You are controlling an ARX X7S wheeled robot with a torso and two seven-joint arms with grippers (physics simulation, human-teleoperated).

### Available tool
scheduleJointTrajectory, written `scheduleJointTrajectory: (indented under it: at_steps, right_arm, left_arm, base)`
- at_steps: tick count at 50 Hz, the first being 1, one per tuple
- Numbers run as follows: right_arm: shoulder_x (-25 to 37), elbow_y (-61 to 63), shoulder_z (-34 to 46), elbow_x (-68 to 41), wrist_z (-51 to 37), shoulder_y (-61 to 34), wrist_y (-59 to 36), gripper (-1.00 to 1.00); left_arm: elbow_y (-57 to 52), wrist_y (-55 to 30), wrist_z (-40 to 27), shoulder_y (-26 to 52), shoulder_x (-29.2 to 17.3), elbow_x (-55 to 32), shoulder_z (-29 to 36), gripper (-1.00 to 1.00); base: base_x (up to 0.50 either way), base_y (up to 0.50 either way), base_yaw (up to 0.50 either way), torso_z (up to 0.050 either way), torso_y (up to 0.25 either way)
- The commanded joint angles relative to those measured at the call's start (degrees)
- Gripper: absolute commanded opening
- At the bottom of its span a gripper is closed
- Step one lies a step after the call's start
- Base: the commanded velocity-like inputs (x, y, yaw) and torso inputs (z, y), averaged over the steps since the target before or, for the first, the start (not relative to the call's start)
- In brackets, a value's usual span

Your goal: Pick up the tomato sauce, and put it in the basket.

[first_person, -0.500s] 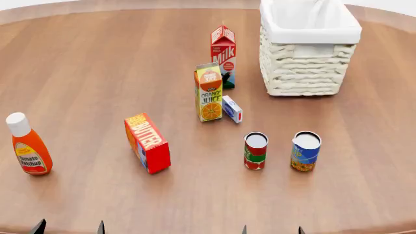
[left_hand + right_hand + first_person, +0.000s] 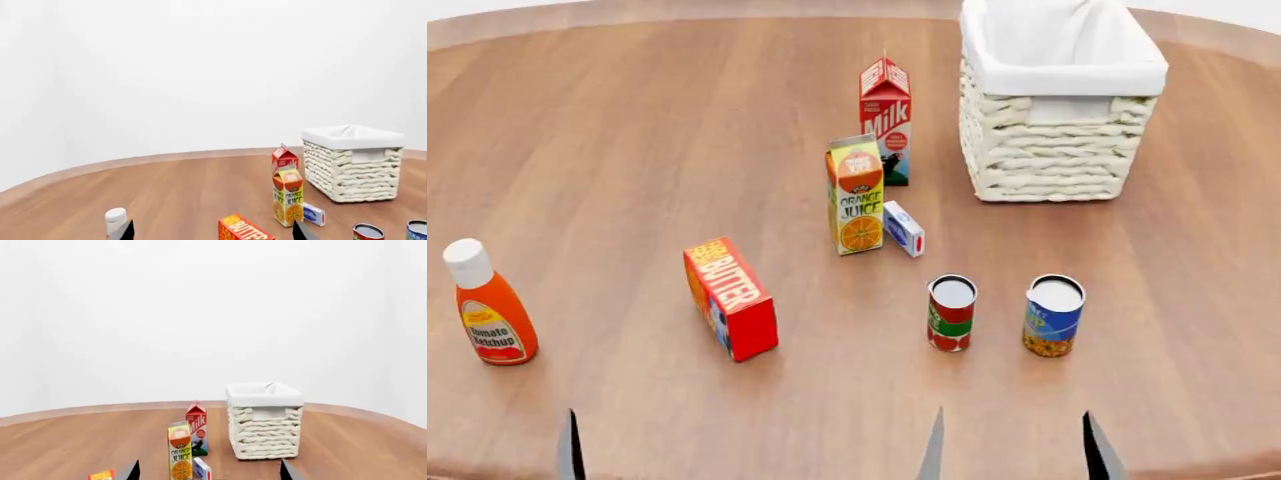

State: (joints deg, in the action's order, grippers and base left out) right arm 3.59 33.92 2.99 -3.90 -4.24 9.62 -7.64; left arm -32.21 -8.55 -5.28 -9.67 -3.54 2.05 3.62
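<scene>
Your tomato sauce can stood upright on the table, just left of the blue-and-yellow can, directly ahead of your right gripper, the nearer one, jaws spread and empty. The left gripper showed one fingertip; its wrist view showed both apart. The right wrist view missed the can but showed the basket.

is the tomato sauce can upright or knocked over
Upright. In the head view the tomato sauce stands on its base on the table, silver lid facing up, beside the blue-and-yellow can.
</scene>
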Motion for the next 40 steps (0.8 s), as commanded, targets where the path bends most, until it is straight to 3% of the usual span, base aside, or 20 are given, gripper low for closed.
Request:
scheduleJointTrajectory:
  at_steps: [1, 15, 40]
  right_arm:
    - [1.83, 17.36, 1.35, -1.1, -1.94, 4.96, -3.46, 1.0]
    - [3.55, 20.45, 1.43, -2.53, -2.93, 6.2, -1.8, 1.0]
    - [5.43, 19.45, 2.79, -3.2, -4.72, 5.85, -1.46, 1.0]
  left_arm:
    - [-19.92, -4.03, -2.05, -6.5, -1.49, 1.01, 1.09, 1.0]
    - [-22.45, -3.14, -3.3, -7.92, -2.93, 1.12, 2.44, 1.0]
    - [-20.75, -3.47, -5.74, -6.95, -4.53, 1.02, 3.57, 1.0]
  base:
    - [0.0, 0.0, 0.0, 0.0, 0.0]
    - [0.02, 0.0, 0.0, 0.0, 0.0]
    - [0.49, 0.0, 0.0, 0.0, 0.0]
